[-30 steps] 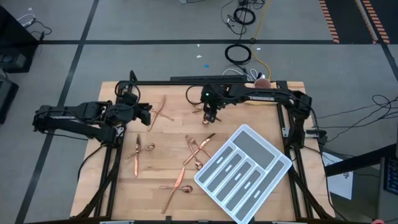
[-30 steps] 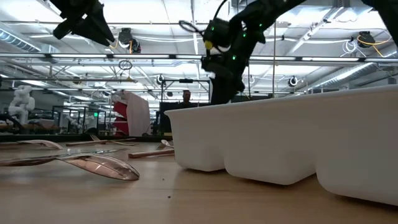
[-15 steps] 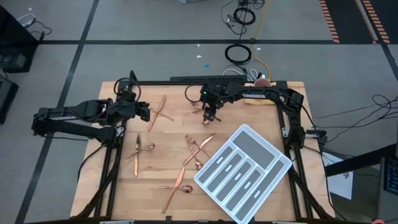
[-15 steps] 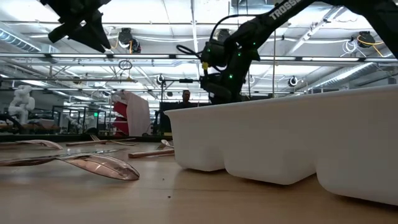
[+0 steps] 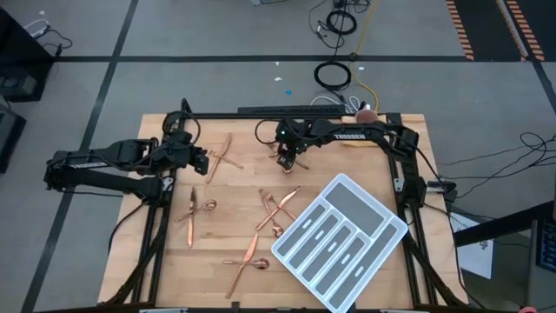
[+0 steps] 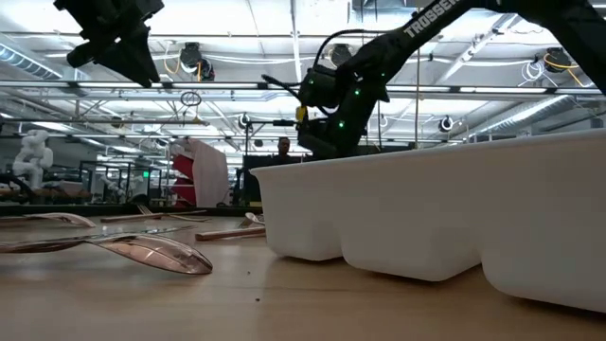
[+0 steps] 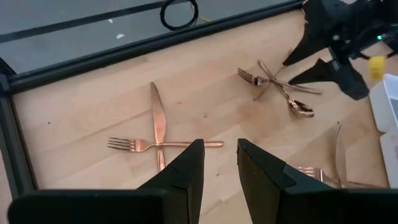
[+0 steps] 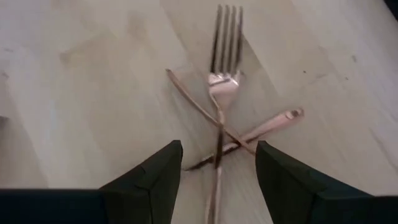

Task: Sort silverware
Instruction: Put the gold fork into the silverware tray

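Observation:
Copper silverware lies scattered on the wooden table (image 5: 234, 187). A fork (image 8: 224, 56) lies crossed with two other pieces in a small pile (image 5: 280, 155) at the far middle. My right gripper (image 8: 217, 168) hangs open just over this pile, a finger on either side of the fork's handle. My left gripper (image 7: 221, 155) hovers open above the far left, over a crossed knife (image 7: 158, 121) and fork (image 7: 163, 145). The white divided tray (image 5: 340, 239) lies at the near right.
More crossed pieces of silverware lie at the left (image 5: 193, 209), the middle (image 5: 276, 207) and the near edge (image 5: 248, 261). A spoon (image 6: 142, 251) lies in the low view's foreground, next to the tray's wall (image 6: 426, 218). Black frame rails (image 5: 261, 114) border the table.
My right gripper has sunk toward the pile at the far middle and drifted a little toward the table's left, staying open.

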Robot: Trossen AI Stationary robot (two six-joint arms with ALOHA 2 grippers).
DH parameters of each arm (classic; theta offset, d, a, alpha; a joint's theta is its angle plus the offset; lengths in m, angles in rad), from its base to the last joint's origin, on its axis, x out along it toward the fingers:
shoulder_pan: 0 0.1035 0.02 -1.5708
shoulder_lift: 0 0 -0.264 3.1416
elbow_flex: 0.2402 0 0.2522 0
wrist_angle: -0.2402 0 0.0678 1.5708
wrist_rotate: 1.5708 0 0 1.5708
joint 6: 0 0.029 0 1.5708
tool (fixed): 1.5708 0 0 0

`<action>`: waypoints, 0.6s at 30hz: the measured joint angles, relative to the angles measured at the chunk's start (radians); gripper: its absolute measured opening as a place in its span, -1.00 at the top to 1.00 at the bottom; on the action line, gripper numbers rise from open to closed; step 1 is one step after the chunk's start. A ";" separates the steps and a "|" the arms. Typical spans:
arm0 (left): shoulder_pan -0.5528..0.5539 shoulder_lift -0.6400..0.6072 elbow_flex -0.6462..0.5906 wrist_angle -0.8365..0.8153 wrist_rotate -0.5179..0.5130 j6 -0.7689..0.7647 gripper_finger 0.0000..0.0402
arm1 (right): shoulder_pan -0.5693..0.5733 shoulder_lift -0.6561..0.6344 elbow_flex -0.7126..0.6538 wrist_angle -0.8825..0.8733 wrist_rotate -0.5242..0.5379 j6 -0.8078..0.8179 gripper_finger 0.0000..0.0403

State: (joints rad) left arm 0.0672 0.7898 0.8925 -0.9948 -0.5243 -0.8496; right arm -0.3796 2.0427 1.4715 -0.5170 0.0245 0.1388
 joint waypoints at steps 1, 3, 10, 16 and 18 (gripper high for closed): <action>0.001 0.000 0.000 -0.002 0.000 0.000 0.49 | 0.001 0.005 0.000 0.004 0.008 0.000 0.05; 0.001 0.000 0.000 -0.006 0.000 0.000 0.49 | 0.002 0.017 0.000 0.010 0.024 0.000 0.05; 0.002 0.000 0.000 -0.021 -0.003 0.001 0.49 | 0.001 0.047 -0.001 0.005 0.030 0.011 0.05; 0.003 0.000 0.000 -0.021 -0.011 0.026 0.49 | 0.002 0.068 -0.001 -0.010 0.028 0.018 0.21; 0.003 0.000 0.000 -0.022 -0.017 0.027 0.49 | 0.003 0.071 -0.001 -0.010 0.028 0.020 0.38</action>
State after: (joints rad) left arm 0.0700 0.7898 0.8925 -1.0164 -0.5413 -0.8230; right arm -0.3767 2.1134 1.4704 -0.5268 0.0523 0.1587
